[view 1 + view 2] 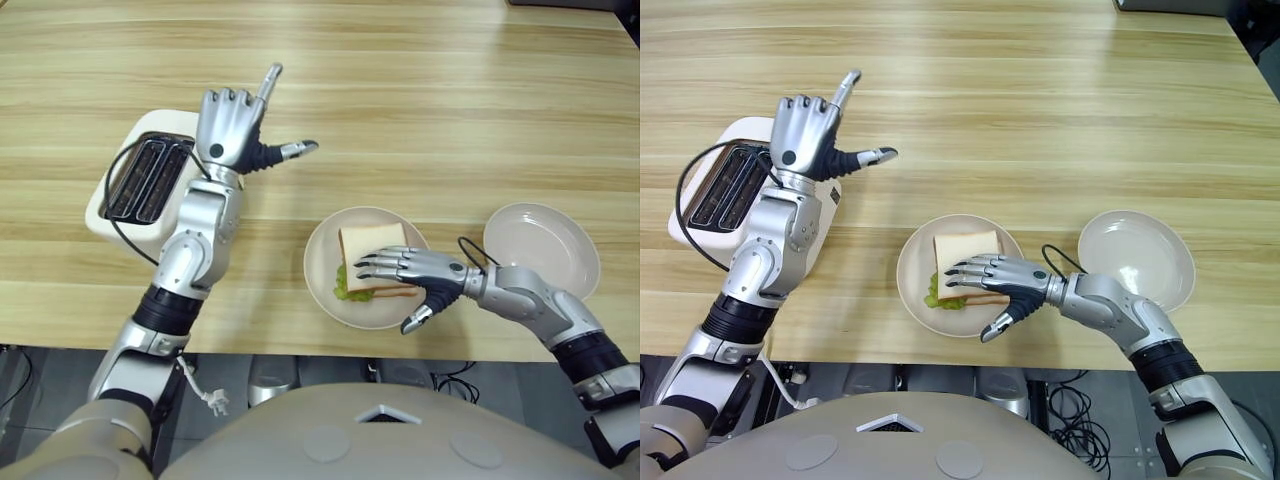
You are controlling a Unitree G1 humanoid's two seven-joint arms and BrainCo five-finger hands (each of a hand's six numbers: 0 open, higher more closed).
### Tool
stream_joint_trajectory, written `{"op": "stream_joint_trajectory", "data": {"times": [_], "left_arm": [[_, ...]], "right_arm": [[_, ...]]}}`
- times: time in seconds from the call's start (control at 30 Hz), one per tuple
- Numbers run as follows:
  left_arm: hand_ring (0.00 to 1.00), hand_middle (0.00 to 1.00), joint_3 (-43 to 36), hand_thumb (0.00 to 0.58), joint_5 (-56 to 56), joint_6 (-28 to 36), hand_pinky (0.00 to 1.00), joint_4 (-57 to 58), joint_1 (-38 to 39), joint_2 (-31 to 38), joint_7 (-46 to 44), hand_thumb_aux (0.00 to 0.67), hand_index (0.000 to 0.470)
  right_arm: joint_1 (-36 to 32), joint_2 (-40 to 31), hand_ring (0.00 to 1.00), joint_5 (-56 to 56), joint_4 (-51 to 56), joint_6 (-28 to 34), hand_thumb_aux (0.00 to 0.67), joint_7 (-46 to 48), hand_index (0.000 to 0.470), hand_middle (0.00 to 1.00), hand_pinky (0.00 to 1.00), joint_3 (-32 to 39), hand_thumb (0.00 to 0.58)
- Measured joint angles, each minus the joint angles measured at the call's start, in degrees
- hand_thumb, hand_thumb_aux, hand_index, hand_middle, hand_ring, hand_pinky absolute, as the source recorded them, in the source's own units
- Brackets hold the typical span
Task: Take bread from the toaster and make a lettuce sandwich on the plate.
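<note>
Right robot hand (415,275) is lying flat with fingers stretched apart over the sandwich (373,243), gripping nothing. The sandwich, bread over lettuce (347,286), is sitting on the plate (318,250), which is lying close to the near edge of the worktop (420,100). A second plate (545,245) is sitting just beside it on the right, apart from it. Left robot hand (232,128) is hovering over the toaster's (148,178) right edge, mostly curled, one finger and thumb sticking out, holding nothing. Beyond both, the worktop is running broad and open.
</note>
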Motion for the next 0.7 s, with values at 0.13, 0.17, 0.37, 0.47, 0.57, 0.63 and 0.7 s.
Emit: {"op": "stream_joint_trajectory", "data": {"times": [0.13,0.17,0.37,0.47,0.57,0.63,0.7], "left_arm": [[0.77,0.77,-0.5,0.58,-10.7,-6.8,0.77,-4.9,5.8,-2.8,-4.0,0.67,0.46],[0.86,0.86,-0.3,0.58,-14.5,-8.0,0.86,-6.0,7.4,-3.6,-5.9,0.67,0.46],[1.0,1.0,-2.0,0.58,-41.9,-14.1,1.0,-16.7,21.8,-0.7,-25.0,0.67,0.46],[1.0,1.0,-1.9,0.58,-51.4,-15.5,1.0,-21.4,26.9,4.8,-33.6,0.67,0.46],[1.0,1.0,-2.1,0.58,-62.5,-14.9,1.0,-25.7,32.5,9.2,-42.2,0.67,0.46],[1.0,1.0,-2.3,0.58,-68.7,-14.0,1.0,-27.6,35.6,12.4,-47.3,0.67,0.46],[1.0,1.0,-2.6,0.58,-72.8,-12.8,1.0,-28.4,38.5,16.2,-52.4,0.67,0.46]], "right_arm": [[0.5,1.4,1.0,15.8,-2.5,4.3,0.36,1.7,0.247,1.0,1.0,-2.2,0.456],[0.8,1.6,1.0,22.4,-5.0,6.4,0.67,3.0,0.46,1.0,1.0,-2.8,0.58],[4.7,0.9,1.0,66.9,-22.6,25.7,0.67,14.8,0.46,1.0,1.0,-10.6,0.58],[9.4,-0.5,1.0,80.6,-27.2,34.9,0.67,22.9,0.46,1.0,1.0,-13.2,0.58],[15.2,-3.2,1.0,85.5,-27.7,42.4,0.67,32.3,0.46,1.0,1.0,-14.0,0.58],[18.4,-5.5,1.0,82.9,-26.3,44.0,0.67,37.7,0.46,1.0,1.0,-14.0,0.58],[21.9,-8.7,1.0,75.1,-24.5,43.2,0.67,42.3,0.46,1.0,1.0,-13.3,0.58]]}}
